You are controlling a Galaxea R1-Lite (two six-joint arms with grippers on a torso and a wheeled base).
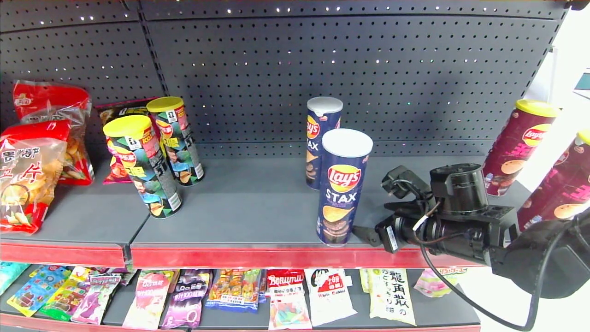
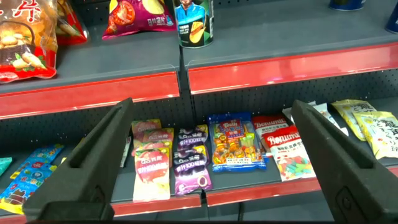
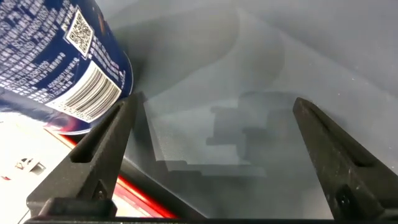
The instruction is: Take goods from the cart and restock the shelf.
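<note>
Two blue chip cans with white lids stand on the grey upper shelf [image 1: 258, 203]: one near the front edge [image 1: 343, 184], one behind it [image 1: 322, 133]. My right gripper [image 1: 370, 205] is just right of the front can, open, with nothing between its fingers. In the right wrist view the front can [image 3: 56, 62] stands outside one finger [image 3: 93, 162], and bare shelf lies between the jaws of the right gripper [image 3: 214, 106]. My left gripper [image 2: 211, 107] is open and empty, facing the lower shelf's candy bags [image 2: 236, 143].
Two yellow-lidded green cans [image 1: 143, 166] and red snack bags [image 1: 27, 180] fill the shelf's left. Maroon cans [image 1: 521, 143] stand at the right end. Free shelf room lies between the green and blue cans. A red front lip [image 1: 276, 256] edges the shelf.
</note>
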